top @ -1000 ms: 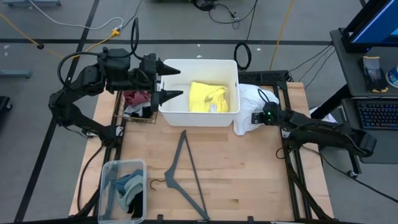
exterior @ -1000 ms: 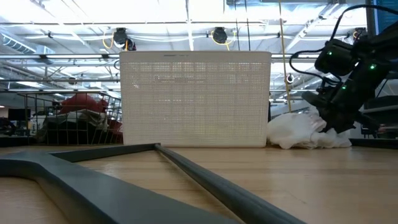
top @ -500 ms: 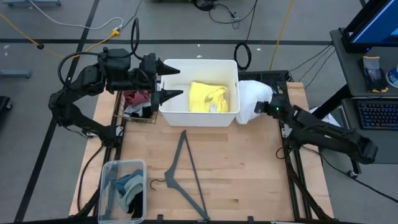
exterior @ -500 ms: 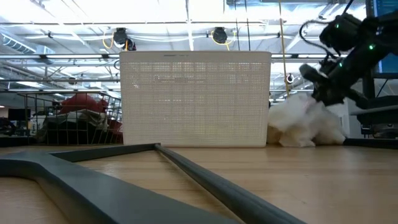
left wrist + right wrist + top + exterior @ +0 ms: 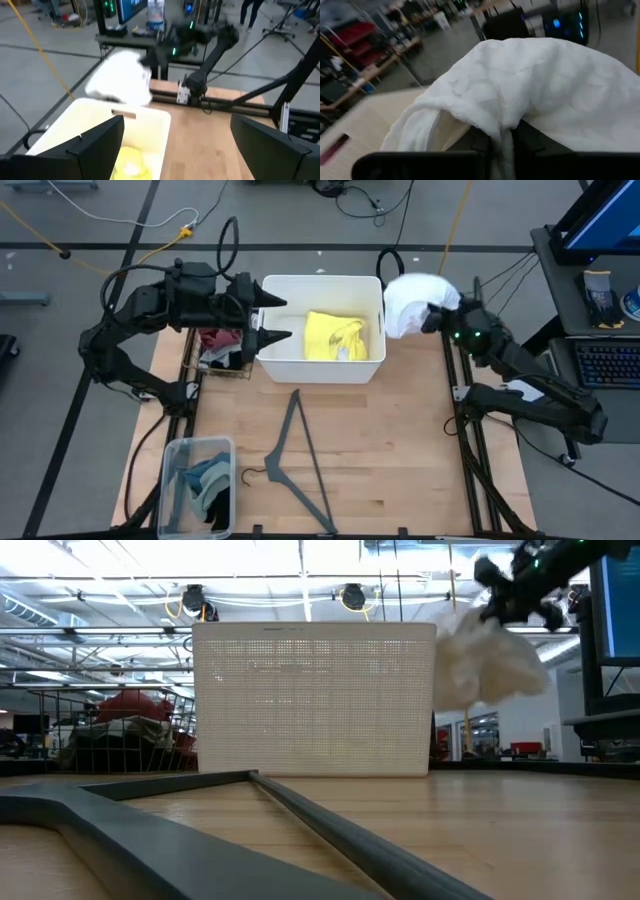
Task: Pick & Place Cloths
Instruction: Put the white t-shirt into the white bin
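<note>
While we hold the white cloth [image 5: 410, 302] in our right gripper [image 5: 432, 317], jaws pinched shut on a fold of it, it hangs bunched in the air at the upper right of the high view, just beside the right rim of the white bin [image 5: 320, 370] and clear of the table [image 5: 390, 460]. In the low view it dangles at the upper right, level with the bin's top edge. Inside the bin lies the yellow cloth [image 5: 333, 336]. Our left gripper [image 5: 277, 318] hovers at the bin's left rim, jaws spread wide and holding nothing. Behind it a wire basket [image 5: 222, 350] holds maroon and black cloths. Lower in the frame a grey hanger [image 5: 295, 460] lies on the wood, and a clear tub [image 5: 196, 485] at lower left holds more cloths.
</note>
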Controlling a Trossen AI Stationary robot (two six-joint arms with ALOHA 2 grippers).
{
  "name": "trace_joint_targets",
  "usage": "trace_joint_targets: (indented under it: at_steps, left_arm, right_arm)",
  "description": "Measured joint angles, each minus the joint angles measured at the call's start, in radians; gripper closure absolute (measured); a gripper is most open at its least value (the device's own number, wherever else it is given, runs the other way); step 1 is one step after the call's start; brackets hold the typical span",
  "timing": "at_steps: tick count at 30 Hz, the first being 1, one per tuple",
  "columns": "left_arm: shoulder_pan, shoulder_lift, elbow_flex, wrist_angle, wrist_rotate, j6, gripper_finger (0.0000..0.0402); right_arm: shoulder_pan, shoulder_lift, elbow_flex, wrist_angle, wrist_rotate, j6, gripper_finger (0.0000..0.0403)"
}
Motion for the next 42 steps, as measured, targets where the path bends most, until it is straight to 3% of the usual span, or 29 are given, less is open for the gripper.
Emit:
trace_joint_targets:
  at_steps: [12,20,24,31,42]
  left_arm:
    - [0.015,0.0,0.0,-0.062,0.053,0.083,0.0036]
    - [0.044,-0.003,-0.034,-0.096,0.114,0.099,0.0036]
    - [0.045,-0.027,-0.099,-0.054,0.114,0.094,0.0036]
    - [0.045,-0.146,-0.308,0.102,0.113,0.069,0.0036]
    - [0.045,-0.478,-0.741,0.348,0.085,0.024,0.0036]
  right_arm:
    - [0.0,0.065,0.301,0.044,-0.02,-0.219,0.0375]
    - [0.024,0.201,0.467,0.06,-0.145,-0.262,0.0375]
    - [0.082,0.284,0.522,0.059,-0.147,-0.289,0.0375]
    - [0.188,0.406,0.574,0.121,-0.147,-0.333,0.0375]
    - [0.33,0.522,0.589,0.306,-0.148,-0.382,0.0375]
